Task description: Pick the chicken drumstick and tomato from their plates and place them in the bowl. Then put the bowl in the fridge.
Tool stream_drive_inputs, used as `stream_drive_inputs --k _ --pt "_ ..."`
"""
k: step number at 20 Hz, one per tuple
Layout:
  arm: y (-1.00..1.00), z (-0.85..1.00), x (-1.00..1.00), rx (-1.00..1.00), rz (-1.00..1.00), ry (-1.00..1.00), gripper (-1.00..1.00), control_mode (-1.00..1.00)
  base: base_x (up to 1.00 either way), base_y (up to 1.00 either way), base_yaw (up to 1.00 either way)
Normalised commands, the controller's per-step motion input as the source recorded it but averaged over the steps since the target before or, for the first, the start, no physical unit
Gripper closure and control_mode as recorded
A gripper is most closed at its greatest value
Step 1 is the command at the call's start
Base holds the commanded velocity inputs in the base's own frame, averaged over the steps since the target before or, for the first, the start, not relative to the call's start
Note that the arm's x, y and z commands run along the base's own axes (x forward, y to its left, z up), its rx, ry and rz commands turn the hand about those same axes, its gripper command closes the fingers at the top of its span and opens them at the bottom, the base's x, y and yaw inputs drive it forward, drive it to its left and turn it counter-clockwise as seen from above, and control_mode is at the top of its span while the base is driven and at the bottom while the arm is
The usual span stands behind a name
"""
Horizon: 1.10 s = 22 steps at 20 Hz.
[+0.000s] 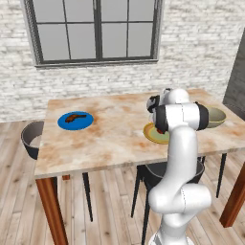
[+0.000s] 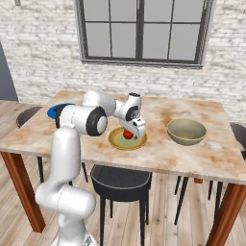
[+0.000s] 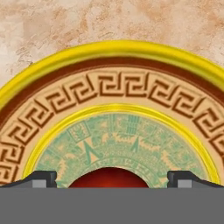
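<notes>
Fingertips spread wide, straddling the tomato at the centre of the yellow-rimmed plate, near the table's front edge. Step in hand: grasping the tomato. Next: closing, lifting, carrying to the bowl beside the plate.

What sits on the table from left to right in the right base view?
blue plate → yellow-rimmed plate with the tomato on it, under the open hand → bowl
</notes>
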Motion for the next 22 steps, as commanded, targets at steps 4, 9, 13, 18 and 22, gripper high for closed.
stream_drive_inputs --k 4,9,13,18,22 --pt "0.10 -0.07 -0.07 0.00 -0.03 0.00 -1.00 -1.00 0.00 0.00 0.00" --pt "0.25 -0.02 -0.06 0.00 -0.02 0.00 -1.00 -1.00 0.00 0.00 0.00" --pt "0.15 -0.01 -0.02 0.00 -0.03 0.00 -1.00 -1.00 0.00 0.00 0.00" --pt "0.02 -0.09 0.00 0.00 -0.05 0.00 -1.00 -1.00 0.00 0.00 0.00" --pt "0.01 -0.15 -0.04 0.00 -0.05 0.00 -1.00 -1.00 0.00 0.00 0.00"
